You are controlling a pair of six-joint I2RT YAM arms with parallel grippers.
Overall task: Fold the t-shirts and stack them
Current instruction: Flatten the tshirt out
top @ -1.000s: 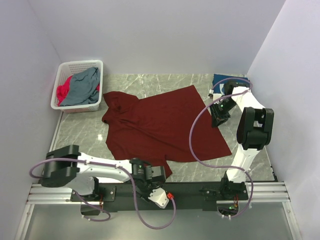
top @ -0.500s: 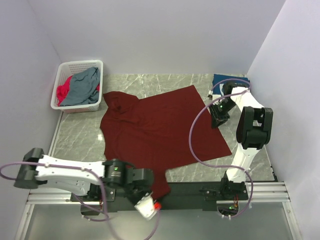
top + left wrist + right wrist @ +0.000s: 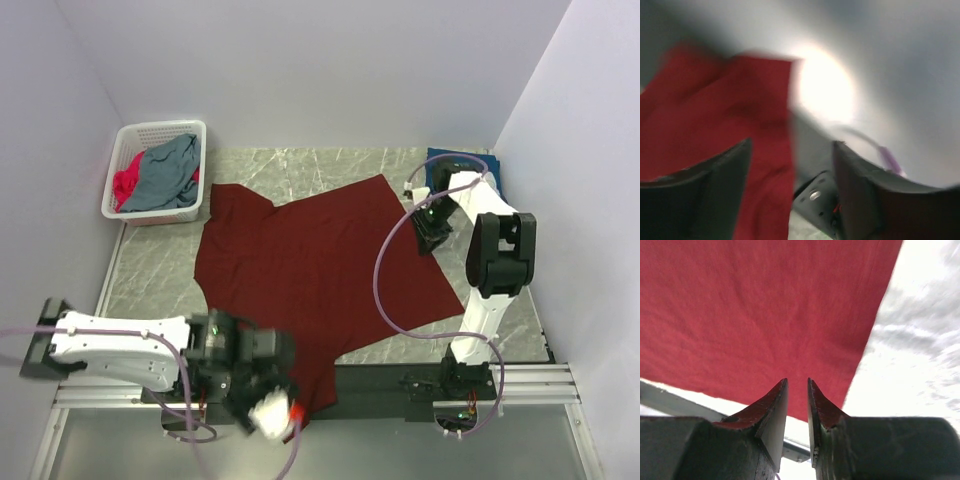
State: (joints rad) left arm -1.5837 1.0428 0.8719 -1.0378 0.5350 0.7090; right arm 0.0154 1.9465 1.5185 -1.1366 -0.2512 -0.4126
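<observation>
The dark-red t-shirt (image 3: 310,265) lies spread over the marble table, its near corner hanging over the front rail. My left gripper (image 3: 275,408) is off the table's near edge beside that corner, blurred. In the left wrist view its jaws (image 3: 791,142) stand wide open, with the red cloth (image 3: 755,150) loose beyond them. My right gripper (image 3: 432,238) hovers over the shirt's right edge; its fingers (image 3: 775,405) are a narrow gap apart, with the flat cloth (image 3: 765,305) beyond the tips. A navy t-shirt (image 3: 450,157) lies at the back right, partly behind the right arm.
A white lattice basket (image 3: 165,128) stands at the back left holding a grey-blue t-shirt (image 3: 165,175) and a pink one (image 3: 125,187). Walls close in on three sides. Bare marble (image 3: 150,265) shows left of the red shirt.
My left arm swung left and off the near edge, dragging the shirt's near corner over the rail, and its jaws opened. The shirt's collar side flattened out. The right gripper shifted slightly.
</observation>
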